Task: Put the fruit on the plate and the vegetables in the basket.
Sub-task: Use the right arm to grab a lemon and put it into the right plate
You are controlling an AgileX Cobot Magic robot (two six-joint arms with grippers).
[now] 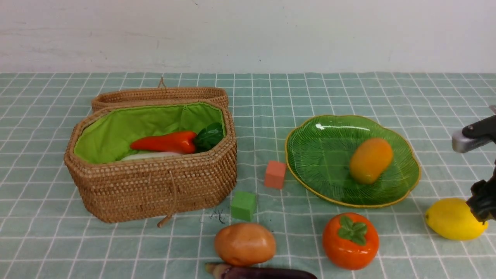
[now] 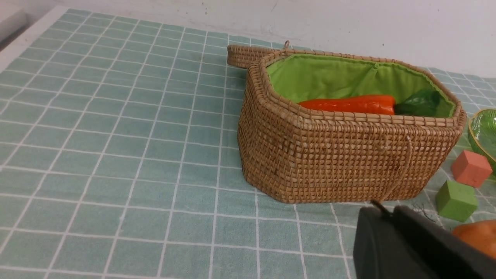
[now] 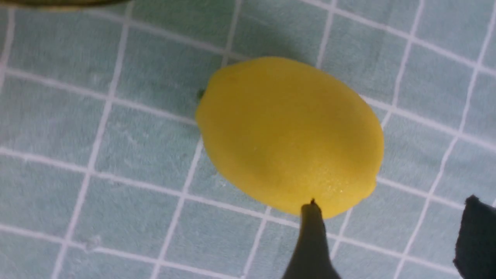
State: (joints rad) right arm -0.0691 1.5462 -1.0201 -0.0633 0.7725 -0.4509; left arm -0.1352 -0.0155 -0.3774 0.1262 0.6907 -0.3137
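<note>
The mango point(image 1: 371, 160) lies on the green plate point(image 1: 321, 155). Inside the basket point(image 1: 155, 186) are the red pepper and the white radish point(image 1: 149, 155). On the cloth in front lie the lemon point(image 1: 453, 219), the persimmon point(image 1: 350, 240), the potato point(image 1: 245, 244) and the eggplant point(image 1: 263, 272). My right gripper point(image 3: 391, 201) is open just short of the lemon point(image 3: 288, 133). One fingertip point(image 3: 312, 217) overlaps the lemon's edge, and nothing is between the jaws. My left gripper point(image 2: 387, 211) is shut and empty, raised in front of the basket point(image 2: 341, 162).
An orange cube point(image 1: 275, 174) and a green cube point(image 1: 243, 205) sit between the basket and the plate. The basket's wicker lid point(image 1: 159, 95) lies open behind it. Part of the right arm point(image 1: 472, 137) hangs at the right edge, beside the plate.
</note>
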